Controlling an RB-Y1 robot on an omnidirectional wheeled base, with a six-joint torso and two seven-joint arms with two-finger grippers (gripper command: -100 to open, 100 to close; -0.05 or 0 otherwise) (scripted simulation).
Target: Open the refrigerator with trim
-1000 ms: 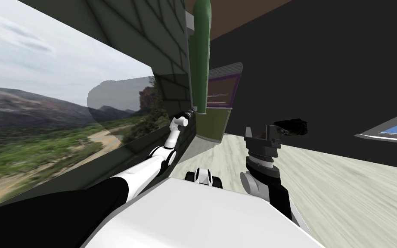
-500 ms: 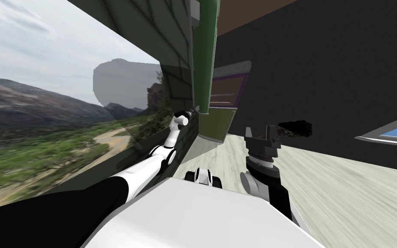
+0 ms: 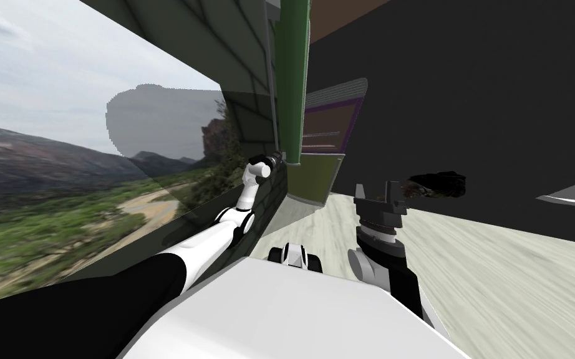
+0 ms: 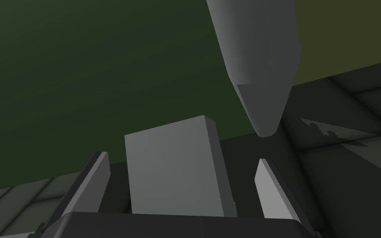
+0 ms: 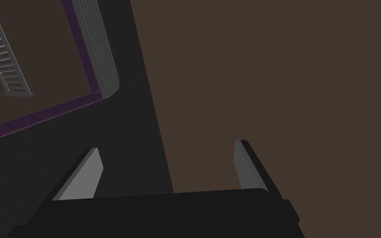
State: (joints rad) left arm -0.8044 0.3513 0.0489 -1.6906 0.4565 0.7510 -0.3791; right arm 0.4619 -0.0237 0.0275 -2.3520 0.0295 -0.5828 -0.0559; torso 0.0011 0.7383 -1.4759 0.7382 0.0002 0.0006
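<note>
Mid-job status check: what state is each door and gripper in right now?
Green refrigerator door: swung open, purple-trimmed interior exposed.
Left gripper: open, fingers either side of the grey handle block, not pressing it.
Right gripper: open, empty.

You had a pale, streaked plank floor (image 3: 504,268) under you, spreading from your base out to the dark wall on the right. The refrigerator (image 3: 314,177) stood on it at the far end, where its olive lower front met the boards. Inside its purple-edged opening you could see a thin wire shelf (image 3: 325,133) set level across the cavity. A ragged black shape (image 3: 439,182) sat at the floor's far edge; you could not tell whether it touched the boards.
</note>
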